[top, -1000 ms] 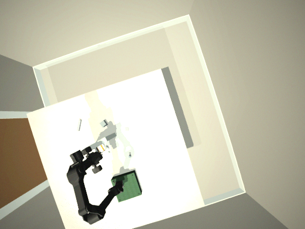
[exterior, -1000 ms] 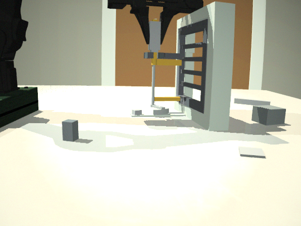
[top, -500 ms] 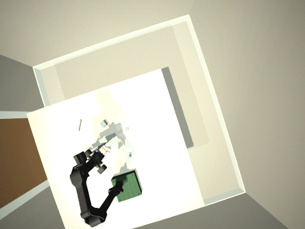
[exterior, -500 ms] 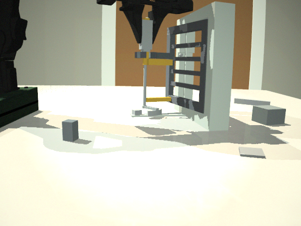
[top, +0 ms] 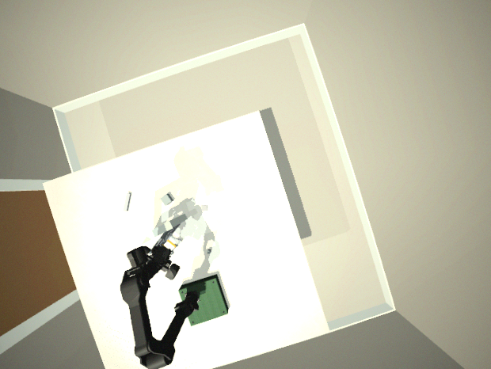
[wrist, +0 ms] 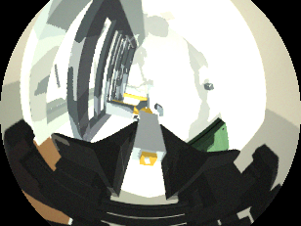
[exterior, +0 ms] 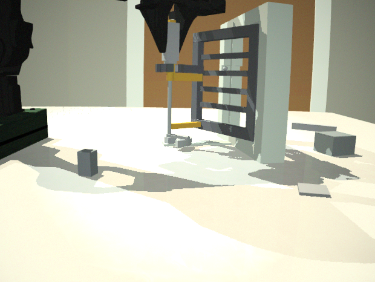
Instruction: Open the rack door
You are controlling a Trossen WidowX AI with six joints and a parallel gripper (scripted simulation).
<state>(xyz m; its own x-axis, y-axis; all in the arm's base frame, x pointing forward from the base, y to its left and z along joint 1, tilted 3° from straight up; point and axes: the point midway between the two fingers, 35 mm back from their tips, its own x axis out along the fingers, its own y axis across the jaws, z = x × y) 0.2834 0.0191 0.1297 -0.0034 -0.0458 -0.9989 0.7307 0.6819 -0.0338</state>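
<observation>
The upright grey handle [exterior: 173, 36] [wrist: 151, 131] has a yellow end and stands on a thin rod, joined to the door by yellow brackets. My gripper [exterior: 172, 49] [wrist: 147, 125] is shut on the handle, coming from above, one black finger on each side. In the exterior view a broad grey side of the handle shows. The dark barred door [exterior: 253, 91] [wrist: 79, 77] is partly open: its handle edge stands out from the far post of the pale frame [exterior: 274, 85], with its other edge at the near post. The exact angle cannot be told.
On the white table [top: 257, 178] are a small dark block [exterior: 87, 163] [wrist: 208, 86], a grey box [top: 168, 198] [exterior: 342, 144] behind the frame, a thin strip [top: 127, 201] [exterior: 313, 126] and a flat tile [exterior: 313, 189]. The green arm base [top: 210, 303] [wrist: 217, 139] stands near the handle side.
</observation>
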